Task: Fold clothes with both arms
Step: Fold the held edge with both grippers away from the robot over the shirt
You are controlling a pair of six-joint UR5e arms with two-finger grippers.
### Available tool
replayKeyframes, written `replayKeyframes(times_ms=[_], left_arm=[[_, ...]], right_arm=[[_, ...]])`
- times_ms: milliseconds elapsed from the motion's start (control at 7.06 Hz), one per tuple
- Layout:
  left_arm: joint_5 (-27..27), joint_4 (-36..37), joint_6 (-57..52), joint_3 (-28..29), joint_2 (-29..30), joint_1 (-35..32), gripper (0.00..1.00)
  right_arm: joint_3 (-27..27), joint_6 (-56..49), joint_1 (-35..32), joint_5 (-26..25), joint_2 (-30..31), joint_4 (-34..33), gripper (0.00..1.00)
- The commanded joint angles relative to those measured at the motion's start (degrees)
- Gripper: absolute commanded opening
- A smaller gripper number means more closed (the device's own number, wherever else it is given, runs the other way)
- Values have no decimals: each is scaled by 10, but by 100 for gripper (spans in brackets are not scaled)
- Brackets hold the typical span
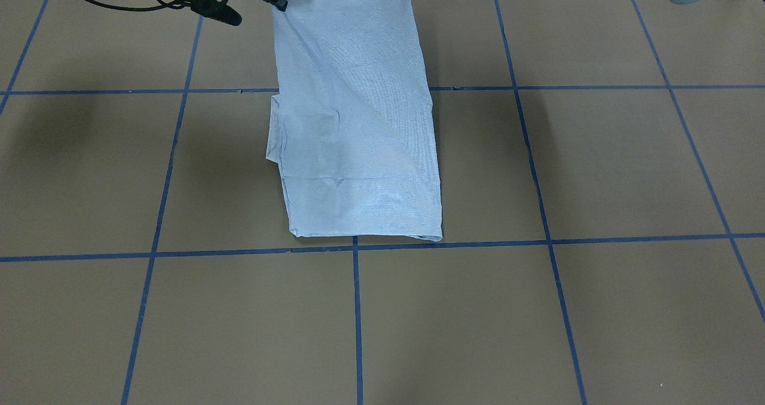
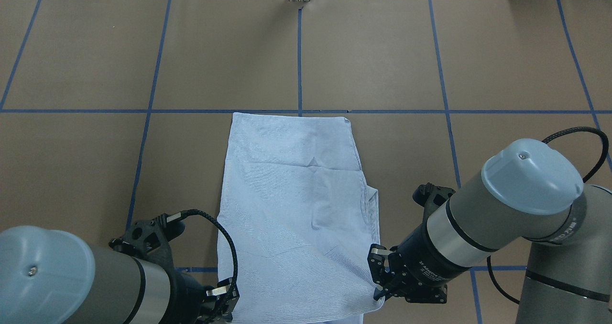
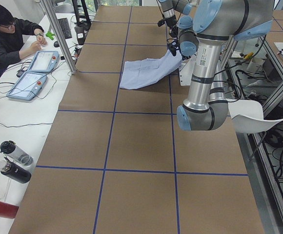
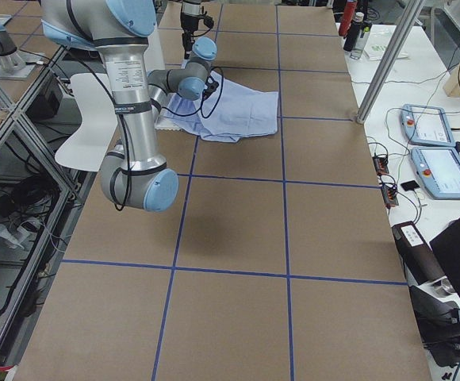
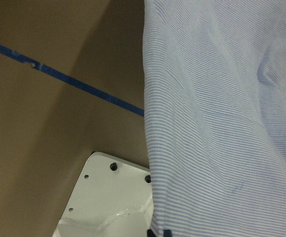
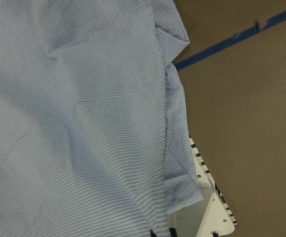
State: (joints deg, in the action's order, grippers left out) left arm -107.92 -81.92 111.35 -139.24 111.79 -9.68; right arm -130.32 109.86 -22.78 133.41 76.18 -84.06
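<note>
While most of the light blue-and-white fine-striped shirt (image 2: 296,204) lies pretty much flat as a long folded rectangle in the middle of the brown paper-covered counter (image 2: 95,61) with its blue tape grid lines (image 2: 300,61), the edge closest to the robot is up off the surface. Jaws of the silver-grey left arm (image 2: 114,286) with light blue joint caps are pinching one corner of that raised edge. The jaws of the matching right arm (image 2: 478,209) are clamped on the other corner, so the cloth hangs stretched between them with a few diagonal creases.
</note>
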Motion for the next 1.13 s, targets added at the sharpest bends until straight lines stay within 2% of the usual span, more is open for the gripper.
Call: replayKeyframes(times_ms=[0, 142, 283, 425, 567, 992], left_arm=[[-14, 18, 0, -18, 4, 5, 0], [-14, 17, -1, -17, 8, 0, 0], [-12, 14, -10, 1, 23, -19, 0], [-15, 6, -17, 31, 33, -72, 0], [-14, -10, -58, 54, 39, -94, 0], [-15, -131, -64, 181, 46, -165, 0]], right_arm=[[2, 0, -8, 25, -2, 0, 0], [15, -1, -9, 17, -11, 0, 0], [50, -2, -17, 10, -42, 0, 0], [88, -2, -21, -4, -70, 0, 0], [101, -10, -26, -23, -81, 0, 0], [145, -58, -70, -25, -88, 0, 0]])
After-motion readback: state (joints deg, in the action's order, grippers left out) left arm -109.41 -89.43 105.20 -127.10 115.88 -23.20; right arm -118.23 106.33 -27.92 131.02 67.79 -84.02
